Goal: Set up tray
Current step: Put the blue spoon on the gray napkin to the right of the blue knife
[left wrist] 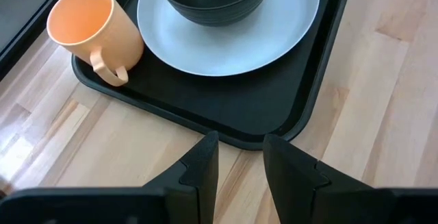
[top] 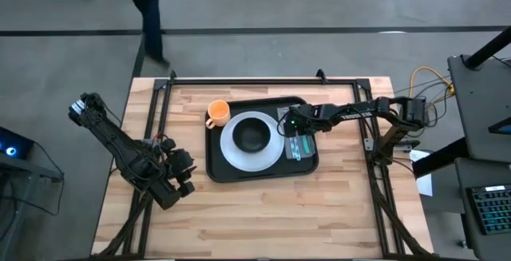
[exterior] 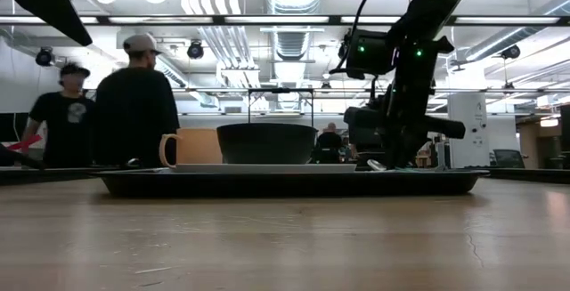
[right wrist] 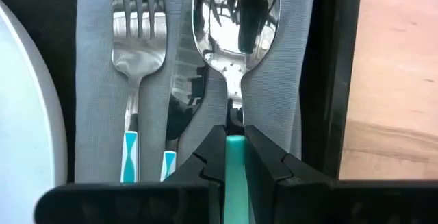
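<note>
The black tray (top: 307, 165) lies mid-table. On it stand a white plate (top: 231, 151) with a black bowl (top: 254, 136) and an orange cup (top: 217, 113). A grey napkin (right wrist: 96, 80) lies along the tray's right side and carries a fork (right wrist: 137, 39), a knife (right wrist: 179, 80) and a spoon (right wrist: 236, 11). My right gripper (right wrist: 235, 138) is over the napkin, shut on the spoon. My left gripper (left wrist: 241, 148) hovers open over bare wood off the tray's near left corner (left wrist: 267, 131), with nothing between its fingers. My right gripper pinches the spoon's teal handle (right wrist: 235, 145) between its two fingers, just behind the steel neck. The fingers come from above, pointing steeply down, one on either side of the handle. The spoon's bowl end (right wrist: 236, 18) lies on the napkin beside the knife.
Black frame rails (top: 263, 81) run along the table's far, left and right sides. Bare wood (top: 263, 213) stretches between the tray and the near edge. Two people (exterior: 134, 104) stand in the room behind the table.
</note>
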`<state>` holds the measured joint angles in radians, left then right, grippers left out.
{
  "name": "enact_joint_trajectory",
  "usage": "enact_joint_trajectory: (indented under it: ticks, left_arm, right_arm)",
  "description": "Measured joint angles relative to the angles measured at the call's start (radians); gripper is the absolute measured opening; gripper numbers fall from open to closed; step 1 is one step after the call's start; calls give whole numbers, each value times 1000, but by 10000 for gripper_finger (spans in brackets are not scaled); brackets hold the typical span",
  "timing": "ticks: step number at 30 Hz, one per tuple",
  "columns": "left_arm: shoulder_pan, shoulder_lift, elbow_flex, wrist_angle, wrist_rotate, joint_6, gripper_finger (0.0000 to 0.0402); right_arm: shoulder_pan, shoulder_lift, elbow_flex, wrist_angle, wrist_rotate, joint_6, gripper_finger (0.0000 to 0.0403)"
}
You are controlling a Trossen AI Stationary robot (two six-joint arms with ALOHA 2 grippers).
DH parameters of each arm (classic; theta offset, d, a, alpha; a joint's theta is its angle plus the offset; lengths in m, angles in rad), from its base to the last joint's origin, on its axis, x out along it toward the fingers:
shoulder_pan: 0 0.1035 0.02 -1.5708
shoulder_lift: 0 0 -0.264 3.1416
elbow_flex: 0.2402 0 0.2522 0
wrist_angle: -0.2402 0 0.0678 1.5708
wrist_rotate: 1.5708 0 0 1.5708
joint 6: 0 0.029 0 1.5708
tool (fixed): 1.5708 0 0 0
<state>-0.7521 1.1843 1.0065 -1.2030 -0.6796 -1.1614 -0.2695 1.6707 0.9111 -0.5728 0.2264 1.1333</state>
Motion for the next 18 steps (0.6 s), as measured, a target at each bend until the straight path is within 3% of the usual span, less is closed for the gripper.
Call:
enact_joint_trajectory:
  ticks: [11, 18]
  left_arm:
    - [0, 0, 0, 1, 35, 0, 98]
    - [0, 0, -1, 1, 45, 0, 98]
  right_arm:
    - [1, 0, 4, 2, -51, 51, 91]
    - [1, 0, 47, -10, -93, 49, 111]
